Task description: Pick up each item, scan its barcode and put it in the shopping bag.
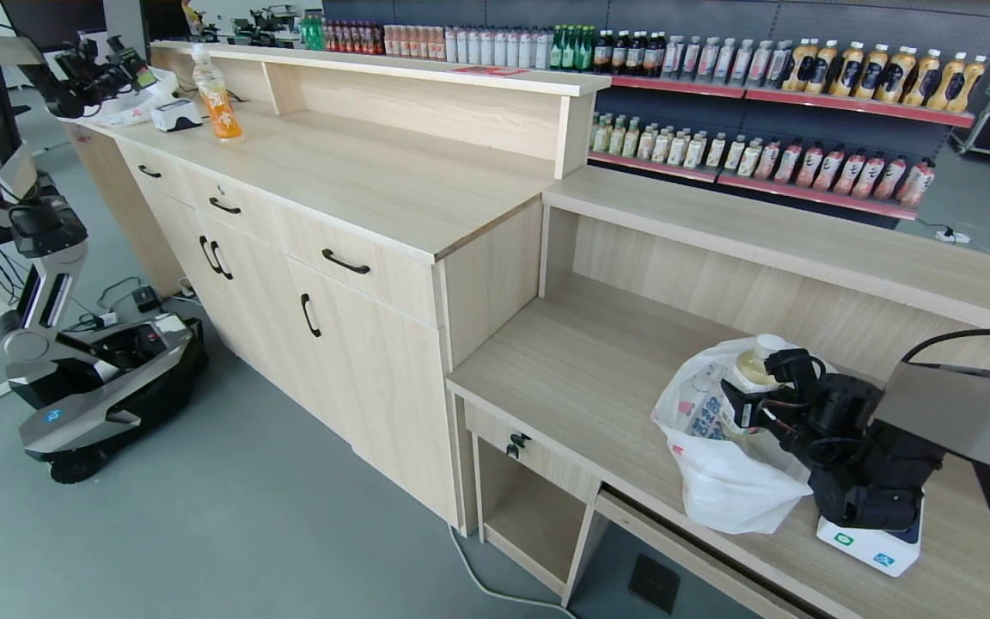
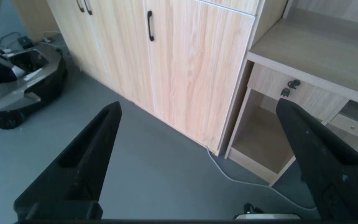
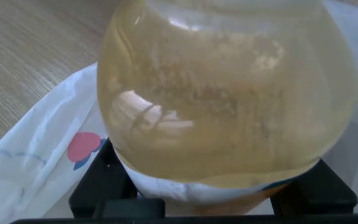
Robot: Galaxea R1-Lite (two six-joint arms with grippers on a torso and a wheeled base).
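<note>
One bottle [image 1: 748,371] of pale yellow drink, cream-capped, is clamped between the fingers of the right gripper [image 1: 761,389] at the mouth of the white shopping bag [image 1: 731,486]. The bag slumps on the low counter [image 1: 581,370] at the near right, just left of the white scanner [image 1: 869,543]. In the right wrist view the bottle's rounded body sits between the two dark fingers [image 3: 101,190], with the bag's printed film behind it; whether the base already rests on anything inside the bag cannot be told. The left gripper [image 2: 197,109] hangs over the grey floor beside the cabinet, its fingers spread wide and holding nothing. Judged step: depositing the bottle in the bag. To do it well, the bottle should go straight down through the opening until the counter under the bag carries its weight, and only then be let go. A release from height could tip the soft bag or send the bottle rolling toward the near edge. The fingers should part just enough to clear the body, then rise vertically so that they do not snag the loose film. An orange bottle [image 1: 218,94] stands on the far left counter, well apart.
</note>
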